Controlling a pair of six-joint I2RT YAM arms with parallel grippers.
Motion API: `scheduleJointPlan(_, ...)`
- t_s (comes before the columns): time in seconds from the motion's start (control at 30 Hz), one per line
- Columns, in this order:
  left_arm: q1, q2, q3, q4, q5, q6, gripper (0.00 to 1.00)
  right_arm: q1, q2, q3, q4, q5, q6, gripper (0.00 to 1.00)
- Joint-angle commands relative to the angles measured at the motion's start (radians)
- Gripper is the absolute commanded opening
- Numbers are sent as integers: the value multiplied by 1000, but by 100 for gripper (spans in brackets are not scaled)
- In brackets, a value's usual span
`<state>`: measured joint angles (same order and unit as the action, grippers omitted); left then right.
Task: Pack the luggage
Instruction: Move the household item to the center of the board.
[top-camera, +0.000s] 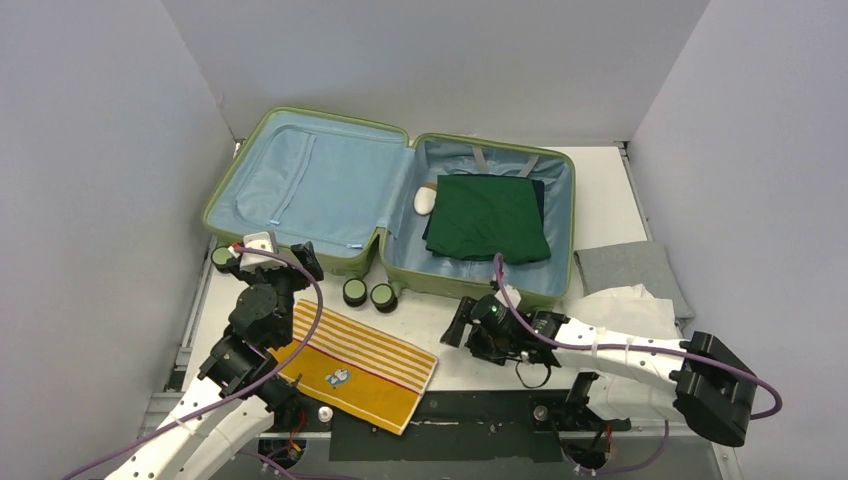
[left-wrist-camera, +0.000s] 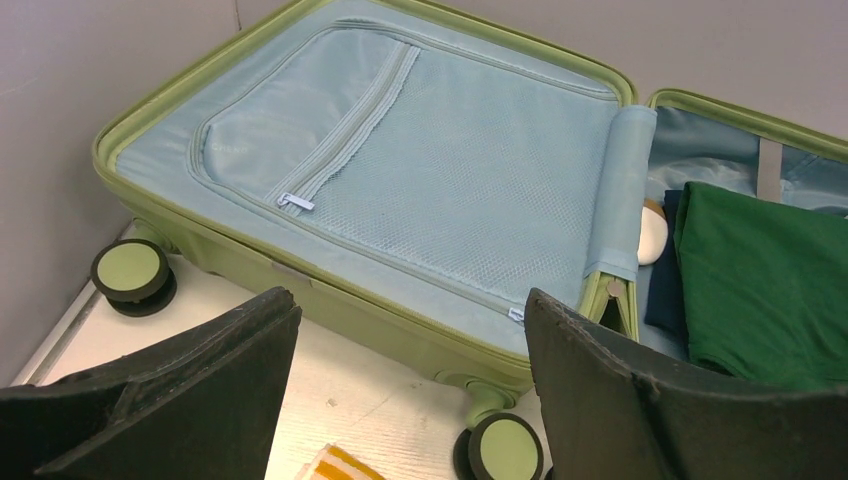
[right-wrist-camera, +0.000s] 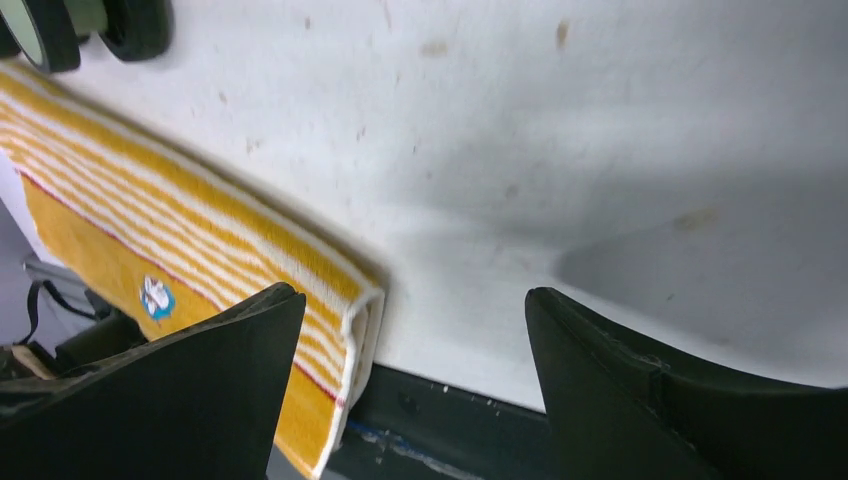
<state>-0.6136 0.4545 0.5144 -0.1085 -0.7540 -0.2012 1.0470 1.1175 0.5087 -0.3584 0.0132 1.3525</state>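
The luggage (top-camera: 310, 180) lies open on the table, light green with pale blue lining. Its left half (left-wrist-camera: 400, 170) shows only a zipped mesh pocket. The right half holds a folded dark green garment (top-camera: 488, 215) (left-wrist-camera: 765, 280) on a navy one (left-wrist-camera: 665, 290), with a small white object (top-camera: 425, 200) (left-wrist-camera: 652, 235) beside them. My left gripper (top-camera: 290, 262) (left-wrist-camera: 410, 305) hovers open and empty at the left half's near edge. My right gripper (top-camera: 458, 325) (right-wrist-camera: 415, 295) is open and empty, low over the table by the right corner of a yellow striped towel (top-camera: 355, 365) (right-wrist-camera: 180, 250).
A folded grey cloth (top-camera: 630, 268) and a crumpled white cloth (top-camera: 630, 310) lie right of the luggage. Black wheels with green hubs (top-camera: 355, 292) (left-wrist-camera: 130, 270) (right-wrist-camera: 45, 30) stick out at its near side. The towel overhangs the table's dark front edge (right-wrist-camera: 480, 430). White walls enclose the table.
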Motion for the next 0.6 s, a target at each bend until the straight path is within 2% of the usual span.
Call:
scheduleJointPlan(0.0,2,-6,21,21,7,-6,80,-72,2,71,26,38,-159,83)
scheduleJointPlan(0.1,2,-11,21,21,6,-6,80,-25,-29,109,-18,13,-143,83)
scheduleJointPlan(0.23,2,-22,18,23,2,-10,80,223,-79,109,-62,130,22,84)
scheduleJointPlan(0.33,2,-19,19,22,4,-12,80,334,-12,83,2,152,111,84)
scheduleJointPlan(0.57,-4,-17,21,15,-1,-12,80,354,184,77,168,105,147,85)
